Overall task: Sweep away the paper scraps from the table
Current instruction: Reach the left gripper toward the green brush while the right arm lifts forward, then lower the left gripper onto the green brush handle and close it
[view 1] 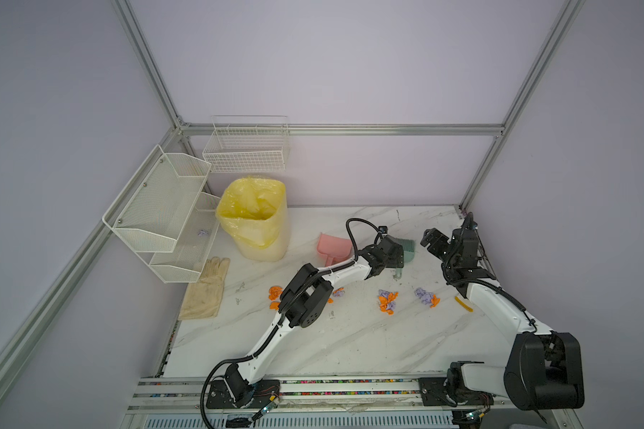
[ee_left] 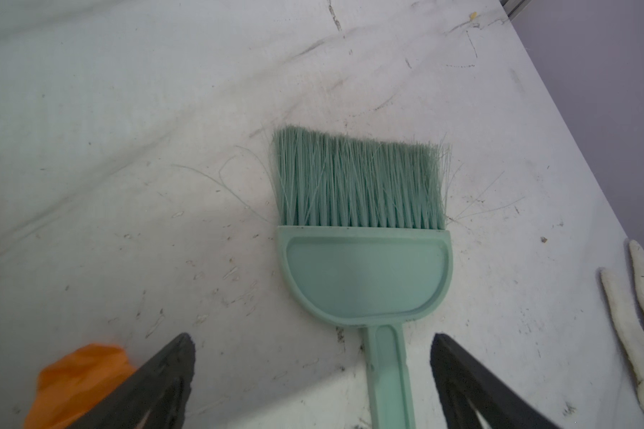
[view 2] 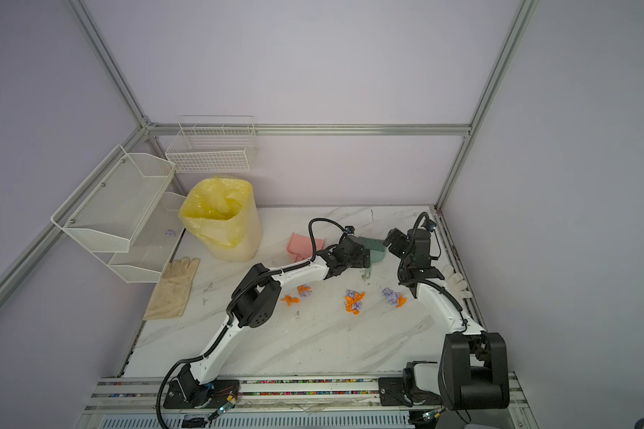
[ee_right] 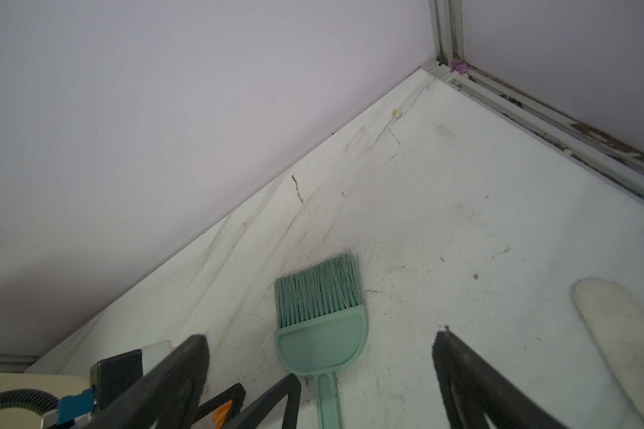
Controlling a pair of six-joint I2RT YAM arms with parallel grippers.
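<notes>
Open room across the near half of the white, grey-veined marble-pattern desk (view 1: pixel 350 345); far edge crowded. Mid-desk, in loose clusters: crumpled orange and lilac paper scraps (view 1: pixel 387 301). Either side of the handle of a flat-lying mint-green plastic brush (ee_left: pixel 365 275) (no contact): left fingers (ee_left: pixel 164 382), spread wide. Near its bristles: right fingers (ee_right: pixel 473 382), spread too, empty. Leftward: pink plastic dustpan (view 1: pixel 333 246), yellow-bagged bin (view 1: pixel 255 219), beige cloth glove (view 1: pixel 207 288) at the desk's edge.
</notes>
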